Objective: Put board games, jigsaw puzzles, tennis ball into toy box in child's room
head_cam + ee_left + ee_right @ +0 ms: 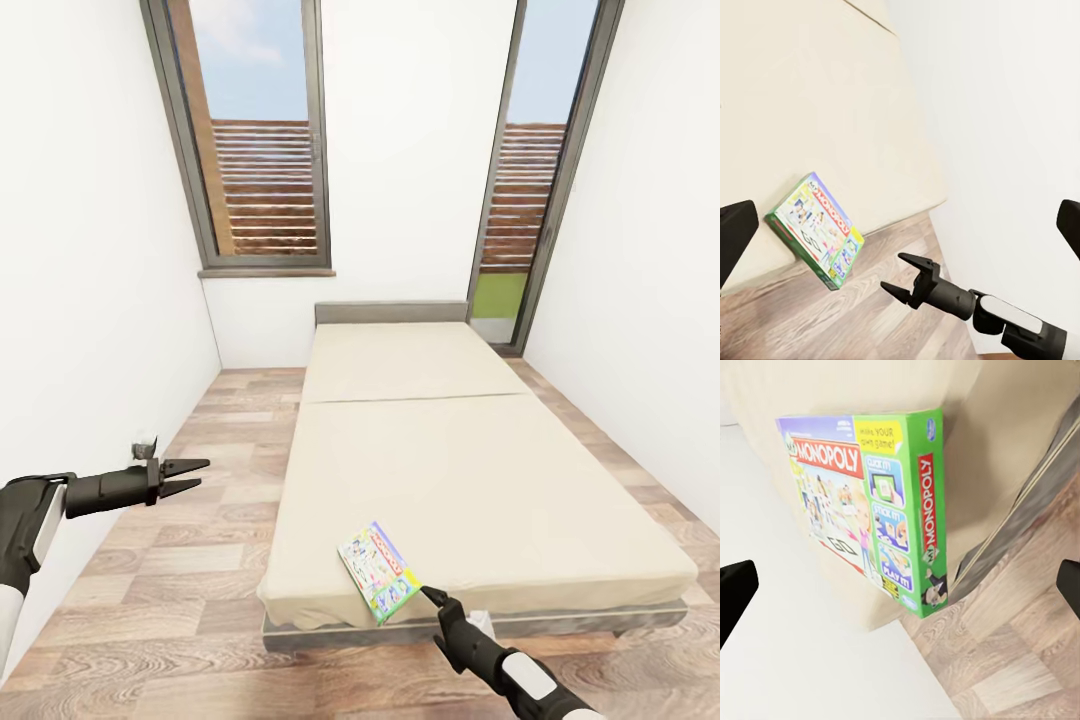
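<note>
From the head camera we see the board game [379, 571] lying at the near edge of the bed [480, 470], our right gripper [432, 596] just beside its corner, its fingers too foreshortened to tell whether they are spread. Our right wrist camera reads "Monopoly" on the board game's green side. Our left gripper [190, 476] hangs open above the wood floor [180, 570], well apart.

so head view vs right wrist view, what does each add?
Head alone: windows, whole bed, left pincer open over the floor, right pincer near the bed's front edge. Right wrist alone: the cover print, a red Monopoly logo and green side panel. Both: the board game at the mattress edge, wood floor.
</note>
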